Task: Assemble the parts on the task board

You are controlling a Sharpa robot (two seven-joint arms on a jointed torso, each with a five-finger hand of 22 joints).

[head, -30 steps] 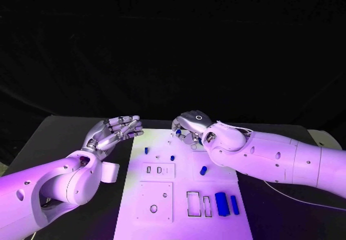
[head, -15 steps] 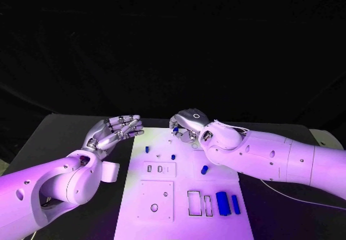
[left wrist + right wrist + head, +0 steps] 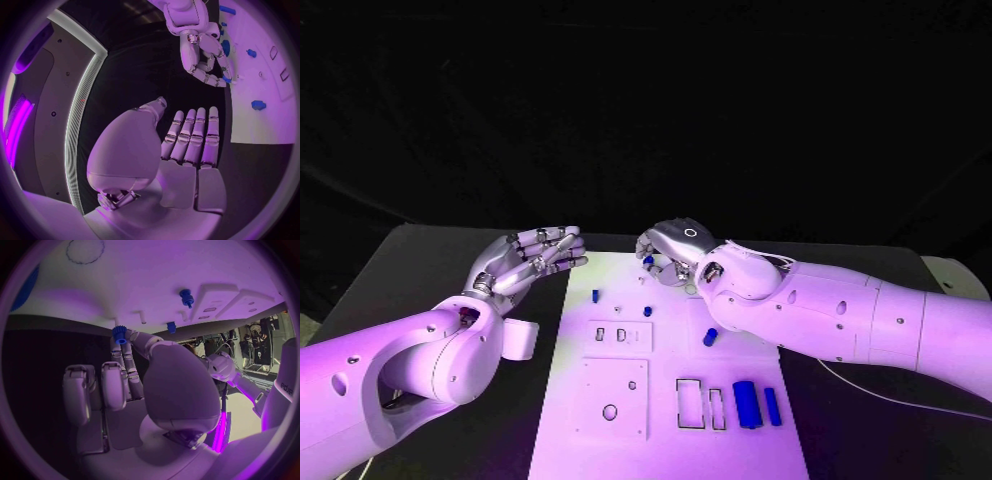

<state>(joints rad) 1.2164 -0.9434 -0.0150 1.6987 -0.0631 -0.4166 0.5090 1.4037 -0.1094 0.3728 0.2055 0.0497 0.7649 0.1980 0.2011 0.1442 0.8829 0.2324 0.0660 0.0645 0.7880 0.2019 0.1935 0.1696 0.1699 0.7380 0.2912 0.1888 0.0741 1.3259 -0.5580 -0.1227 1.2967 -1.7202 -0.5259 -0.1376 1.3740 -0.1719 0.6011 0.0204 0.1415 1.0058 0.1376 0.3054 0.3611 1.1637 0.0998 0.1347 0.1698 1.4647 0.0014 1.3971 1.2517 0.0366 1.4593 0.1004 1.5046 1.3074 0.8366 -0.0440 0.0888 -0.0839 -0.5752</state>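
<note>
My right hand (image 3: 678,252) pinches a small blue toothed part (image 3: 119,334) at its fingertips, over the far end of the flat white board (image 3: 668,440); its other fingers are curled in. My left hand (image 3: 531,259) hovers just off the board's far left edge, holding nothing, fingers straight and side by side. Near the right hand a blue peg (image 3: 596,296) stands on the board. Closer to me lie a short blue piece (image 3: 710,337) and two long blue bars (image 3: 746,404) beside rectangular cut-outs. Black matte surface (image 3: 430,270) beneath.
</note>
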